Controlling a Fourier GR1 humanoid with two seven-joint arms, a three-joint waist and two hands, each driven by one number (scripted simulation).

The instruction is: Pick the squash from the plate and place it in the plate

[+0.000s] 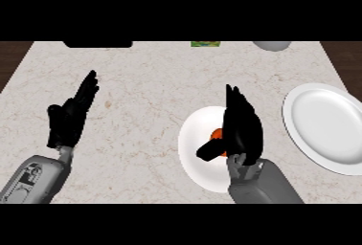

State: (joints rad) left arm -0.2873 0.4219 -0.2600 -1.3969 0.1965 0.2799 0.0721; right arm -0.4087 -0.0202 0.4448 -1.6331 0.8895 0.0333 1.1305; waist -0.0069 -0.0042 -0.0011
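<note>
An orange squash (218, 134) lies on a small white plate (194, 143) near the counter's front, mostly hidden by my right hand (240, 127). That hand stands over the plate with fingers straight and pointing away, its thumb (209, 149) reaching over the squash's near side. A larger white plate (326, 127) sits bare to the right. My left hand (71, 115) rests open at the left, fingers up, away from both plates.
A black object (97, 44) lies at the counter's back left edge, a small green item (205, 44) at the back middle, and a grey round object (272, 45) at the back right. Dark floor borders the counter on both sides.
</note>
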